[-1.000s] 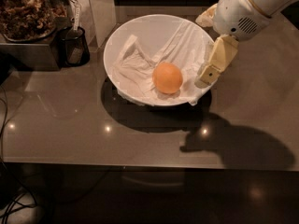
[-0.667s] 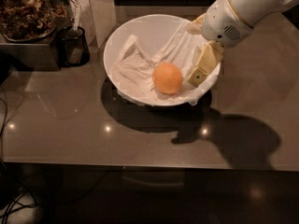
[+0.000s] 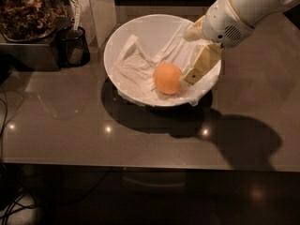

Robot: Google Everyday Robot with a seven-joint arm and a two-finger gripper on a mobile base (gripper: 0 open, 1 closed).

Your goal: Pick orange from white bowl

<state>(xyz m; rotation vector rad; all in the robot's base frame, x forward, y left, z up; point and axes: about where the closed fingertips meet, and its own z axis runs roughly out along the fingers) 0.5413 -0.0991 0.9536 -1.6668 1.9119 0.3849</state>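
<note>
Here we are at the white bowl (image 3: 123, 35), sitting on the tabletop (image 3: 70, 125), and the orange (image 3: 168, 78) rests inside it on the crumpled white cloth (image 3: 133, 71), low in the bowl at about 5 o'clock from the bowl's middle. The arm (image 3: 248, 8) reaches in from 2 o'clock, and the gripper (image 3: 199, 67) hangs inside the bowl's rim, just beside the orange at the fruit's 3 o'clock. It is close enough that I cannot say whether it touches the skin. The gripper is open, and the orange is plainly not in its hold: the fruit lies on the cloth with nothing around it. So, the score: the approach looks done, with the gripper down in the bowl at fruit height. What is left is the real work, which is getting the gripper around the orange, closing on it, and lifting it clear of the rim. I'd call that under halfway. One thing to watch is the loose cloth, which could snag or come up with the fruit. Off at 10 o'clock, well apart, stand the dark container of brown bits (image 3: 26, 11) and a small dark cup (image 3: 74, 48), and neither is involved.
</note>
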